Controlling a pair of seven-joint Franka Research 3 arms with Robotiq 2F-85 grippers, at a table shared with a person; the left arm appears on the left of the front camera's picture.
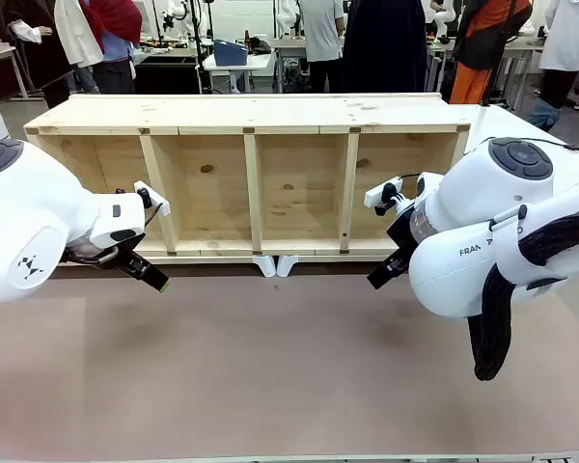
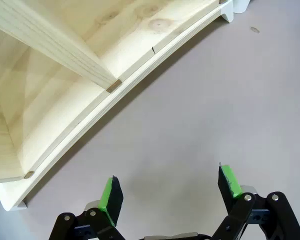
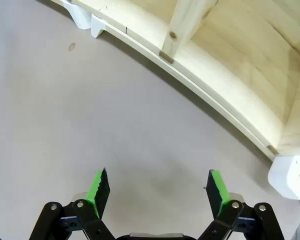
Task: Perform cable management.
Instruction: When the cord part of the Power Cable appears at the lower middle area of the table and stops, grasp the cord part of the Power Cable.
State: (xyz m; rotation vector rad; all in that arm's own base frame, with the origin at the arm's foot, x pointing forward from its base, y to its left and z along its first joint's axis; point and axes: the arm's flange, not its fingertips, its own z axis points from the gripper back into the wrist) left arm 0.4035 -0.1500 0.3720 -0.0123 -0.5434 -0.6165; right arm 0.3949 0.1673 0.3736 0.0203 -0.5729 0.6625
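Well, the left claw (image 2: pixel 170 187) hangs near the shelf's (image 1: pixel 251 114) left end and the right claw (image 3: pixel 157 187) near its right, each with jaws apart and empty over the desk (image 1: pixel 270 376). Which way the cable lies from either, I cannot tell.

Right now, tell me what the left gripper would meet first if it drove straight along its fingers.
Most likely the bare table, just short of the wooden shelf; the open left gripper points down at it, though depth is unclear.
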